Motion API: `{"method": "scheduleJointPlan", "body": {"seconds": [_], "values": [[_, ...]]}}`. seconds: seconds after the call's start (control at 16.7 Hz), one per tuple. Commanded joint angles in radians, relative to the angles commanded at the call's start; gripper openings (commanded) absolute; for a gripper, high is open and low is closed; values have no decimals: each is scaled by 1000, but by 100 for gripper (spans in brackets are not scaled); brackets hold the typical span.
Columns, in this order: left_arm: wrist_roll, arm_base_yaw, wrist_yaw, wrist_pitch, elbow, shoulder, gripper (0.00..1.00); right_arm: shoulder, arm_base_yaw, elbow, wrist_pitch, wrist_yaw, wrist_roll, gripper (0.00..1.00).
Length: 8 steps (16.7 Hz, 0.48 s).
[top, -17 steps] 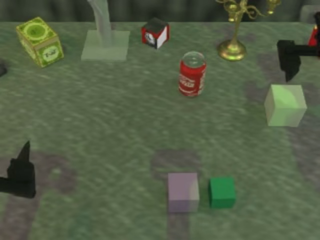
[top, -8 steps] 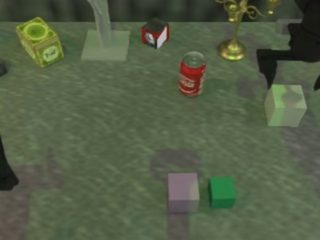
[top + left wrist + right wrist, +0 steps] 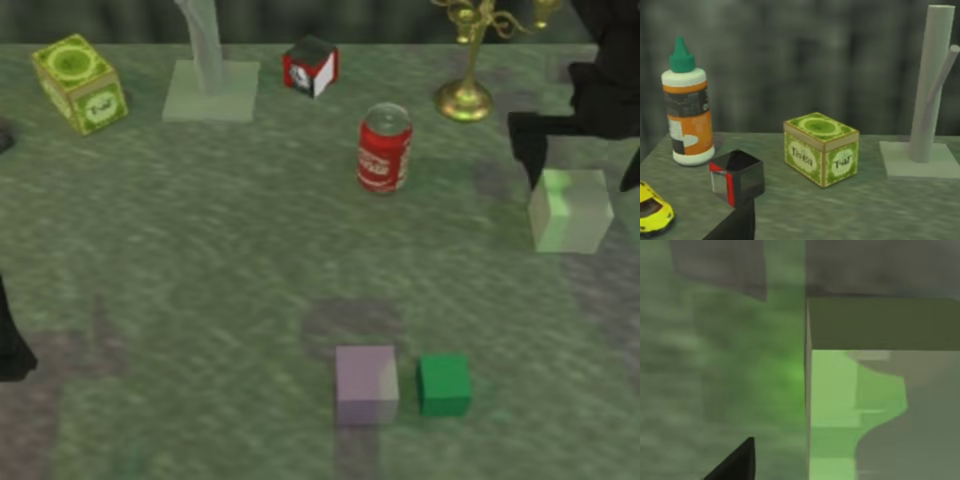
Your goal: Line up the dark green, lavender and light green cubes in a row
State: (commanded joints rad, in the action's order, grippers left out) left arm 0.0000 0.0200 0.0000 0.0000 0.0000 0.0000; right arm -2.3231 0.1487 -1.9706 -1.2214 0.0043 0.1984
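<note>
The light green cube [image 3: 571,210] rests at the table's right side. My right gripper [image 3: 580,160] hovers open over its far part, one dark finger [image 3: 527,150] left of the cube and the other at the right edge. In the right wrist view the cube [image 3: 850,390] fills the right half beside one fingertip [image 3: 737,460]. The lavender cube [image 3: 366,385] and the dark green cube [image 3: 444,385] sit side by side near the front, a small gap between them. My left gripper [image 3: 10,345] is parked at the left edge, and only one finger [image 3: 737,225] shows in its wrist view.
A red can [image 3: 385,148] stands mid-table and a brass candlestick [image 3: 465,95] behind it. A printed red, black and white cube [image 3: 311,66], a pale stand [image 3: 210,90] and a yellow-green tea box [image 3: 80,83] line the back. A glue bottle [image 3: 687,120] and yellow toy car [image 3: 652,212] lie far left.
My right gripper has come in from the right edge and settled over the light green cube. My left arm has drawn back to the left edge. The cubes have not moved.
</note>
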Motion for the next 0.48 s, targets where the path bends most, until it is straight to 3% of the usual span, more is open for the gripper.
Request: {"method": "scheduleJointPlan", "body": {"seconds": [0.24,0.48], "values": [[0,0,0,0,0,0,100,-43,2,122,177,0,3,100],[0,0,0,0,0,0,100,-61,4,166,230,1,5,100]]}}
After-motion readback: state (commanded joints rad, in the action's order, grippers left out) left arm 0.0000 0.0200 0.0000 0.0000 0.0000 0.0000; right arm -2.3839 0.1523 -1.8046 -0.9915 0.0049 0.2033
